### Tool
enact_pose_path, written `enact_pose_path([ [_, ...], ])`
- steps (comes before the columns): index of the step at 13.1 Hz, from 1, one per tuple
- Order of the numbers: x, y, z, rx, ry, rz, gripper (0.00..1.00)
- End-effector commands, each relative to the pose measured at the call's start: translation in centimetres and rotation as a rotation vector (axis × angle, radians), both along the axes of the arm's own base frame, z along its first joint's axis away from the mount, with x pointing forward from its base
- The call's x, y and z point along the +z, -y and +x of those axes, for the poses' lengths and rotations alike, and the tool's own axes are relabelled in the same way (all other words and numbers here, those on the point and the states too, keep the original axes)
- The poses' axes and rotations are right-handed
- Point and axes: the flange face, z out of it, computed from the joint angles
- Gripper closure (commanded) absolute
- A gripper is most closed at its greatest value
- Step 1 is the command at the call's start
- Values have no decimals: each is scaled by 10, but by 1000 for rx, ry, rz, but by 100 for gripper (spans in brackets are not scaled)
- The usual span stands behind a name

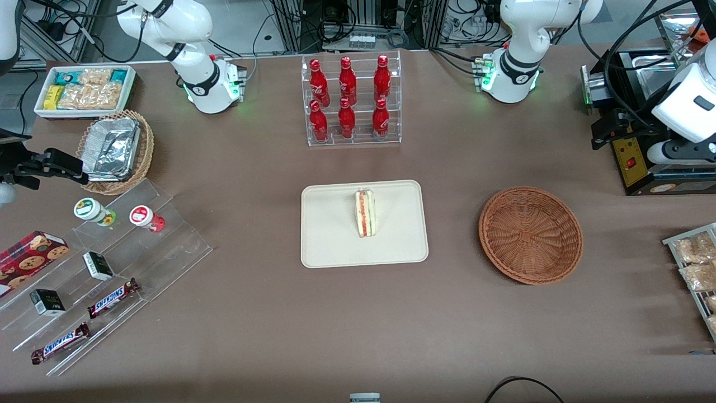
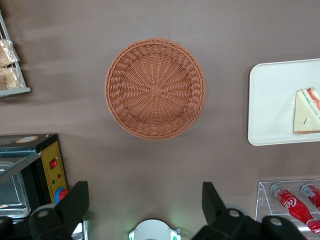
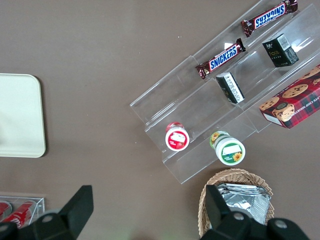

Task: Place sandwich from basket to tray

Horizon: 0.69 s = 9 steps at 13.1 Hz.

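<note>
A black cable [image 1: 520,386] loops at the table's edge nearest the front camera. Taking six o'clock as toward that camera, the tray [image 1: 330,246] lies mid-table with bare brown cloth all round its rim. The sandwich [image 1: 365,213] stands on it, about the middle and a touch toward twelve, with its striped filling edge facing up and its sides well clear of the rim.

At three o'clock from the tray, toward my end of the table, sits the basket [image 1: 530,235]. A broad strip of bare cloth separates the two. At twelve o'clock from the tray stands the bottle rack [image 1: 352,101], well apart from it. About one o'clock from the basket is a black oven [image 1: 632,168], near the basket but not touching it. At about four o'clock from the basket, a wire rack of snack bags [image 1: 693,268] sits at the table's end, apart from it.

My arm [image 1: 685,101] is raised at that end, over the oven. My wrist points straight down, and its camera looks into the basket's weave. My claw [image 2: 145,205] hangs high above the cloth, between the basket and my arm's base. Its fingers [image 2: 75,202] are spread wide and grip nothing.
</note>
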Motion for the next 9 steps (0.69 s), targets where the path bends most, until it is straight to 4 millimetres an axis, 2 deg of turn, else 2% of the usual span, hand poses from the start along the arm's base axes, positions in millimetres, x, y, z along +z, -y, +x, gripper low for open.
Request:
enact_pose_path([
  [1,2,-2,-7,13,-12,18,0],
  [3,3,-9,-7,16,-14,17,0],
  [6,-5,-9,-9,12,-62,9,0],
  [9,-4,-9,-7,13,-51,20,0],
])
